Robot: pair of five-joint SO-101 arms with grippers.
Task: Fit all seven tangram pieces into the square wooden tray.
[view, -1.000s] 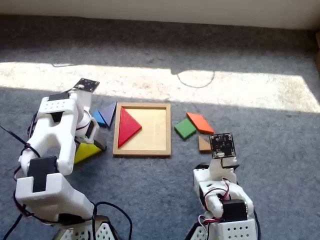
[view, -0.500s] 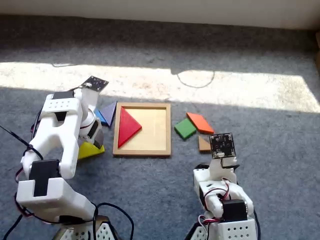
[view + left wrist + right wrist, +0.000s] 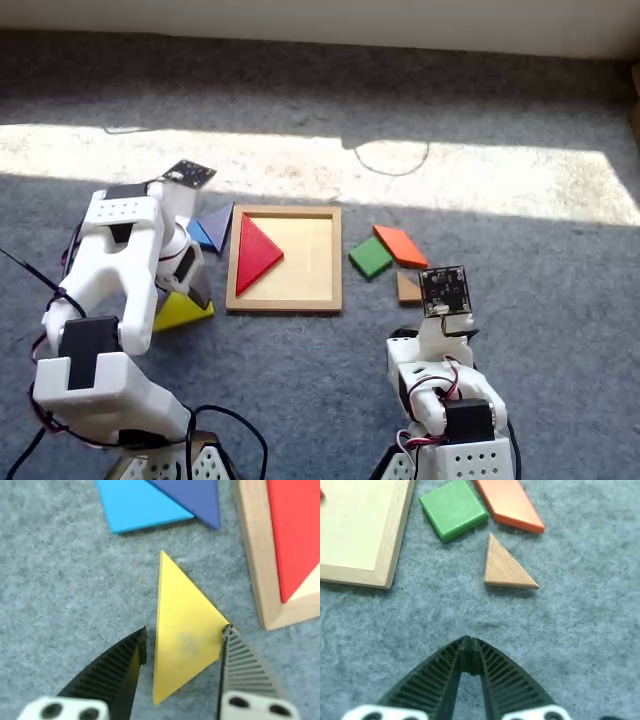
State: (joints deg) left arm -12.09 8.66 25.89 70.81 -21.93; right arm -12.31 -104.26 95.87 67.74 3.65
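**A:** On the grey carpet [image 3: 300,380], just off the near left corner of the square wooden tray [image 3: 284,302], the yellow triangle [image 3: 182,645] is being straddled by the left gripper [image 3: 185,632].

**B:** Is the piece being clamped?

**A:** No. The jaws are being held apart. One fingertip is being pressed against a corner of the triangle. The other is being kept just beside the opposite edge, with a sliver of carpet showing between them.

**B:** What is being held in the tray?

**A:** The red triangle [image 3: 255,252] is being carried there, flat in the left half.

**B:** And the other pieces?

**A:** The light blue piece [image 3: 200,235] and the dark blue triangle [image 3: 220,224] are being seen side by side, touching, by the tray's far left corner. To the tray's right, the green square [image 3: 370,257] and the orange parallelogram [image 3: 401,245] are being seen just beside each other, with the tan triangle [image 3: 408,288] nearer the arms.

**B:** And the right gripper [image 3: 470,652]?

**A:** Its jaws are being held together over bare carpet, near the tan triangle but apart from it.
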